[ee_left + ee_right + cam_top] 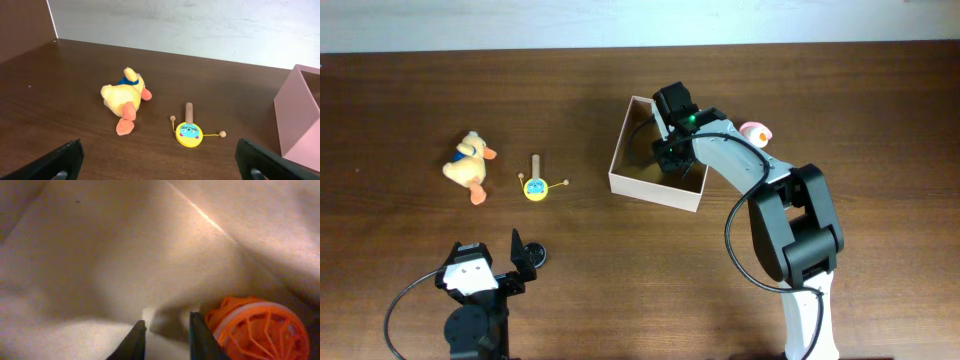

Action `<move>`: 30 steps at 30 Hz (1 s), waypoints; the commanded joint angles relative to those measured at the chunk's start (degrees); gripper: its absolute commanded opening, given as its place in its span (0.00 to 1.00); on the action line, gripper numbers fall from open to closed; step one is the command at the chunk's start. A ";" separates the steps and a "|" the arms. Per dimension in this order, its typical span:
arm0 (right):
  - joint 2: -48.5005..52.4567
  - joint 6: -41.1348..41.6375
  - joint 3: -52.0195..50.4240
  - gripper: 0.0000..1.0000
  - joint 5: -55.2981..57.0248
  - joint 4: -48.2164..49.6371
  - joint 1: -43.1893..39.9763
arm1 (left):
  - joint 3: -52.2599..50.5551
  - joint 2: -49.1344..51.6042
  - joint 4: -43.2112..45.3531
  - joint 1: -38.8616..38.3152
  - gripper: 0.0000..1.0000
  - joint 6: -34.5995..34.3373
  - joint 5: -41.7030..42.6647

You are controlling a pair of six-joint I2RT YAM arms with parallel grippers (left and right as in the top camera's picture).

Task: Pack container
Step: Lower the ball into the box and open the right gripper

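Observation:
The container [650, 193], a shallow square box with white walls and a tan inside, stands right of the table's middle; its wall [300, 120] also shows in the left wrist view. My right gripper [672, 155] reaches down inside it. In the right wrist view its jaws [167, 325] stand slightly apart over the box floor [100, 255] with nothing between them, and an orange ribbed toy [255, 330] lies just beside the right finger. My left gripper [157, 150] rests wide open and empty near the front edge [485, 250].
A yellow plush duck [470, 165] [122, 97] lies on the table at the left. Next to it is a small yellow rattle drum with a wooden handle [534, 186] [189, 134]. A pink and white item [755, 131] sits to the right of the box.

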 commanded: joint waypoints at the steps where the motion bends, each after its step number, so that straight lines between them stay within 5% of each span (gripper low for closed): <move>1: 0.39 -1.25 1.07 0.29 -2.14 0.33 0.85 | -0.37 -0.55 0.15 -0.24 0.99 0.52 0.59; 15: 0.39 -1.49 6.80 0.50 -2.40 -1.90 7.26 | -0.37 -0.55 0.15 -0.24 0.99 0.52 0.59; 30: 0.39 -1.44 7.08 0.51 -4.63 -7.87 8.35 | -0.37 -0.55 0.15 -0.24 0.99 0.50 0.59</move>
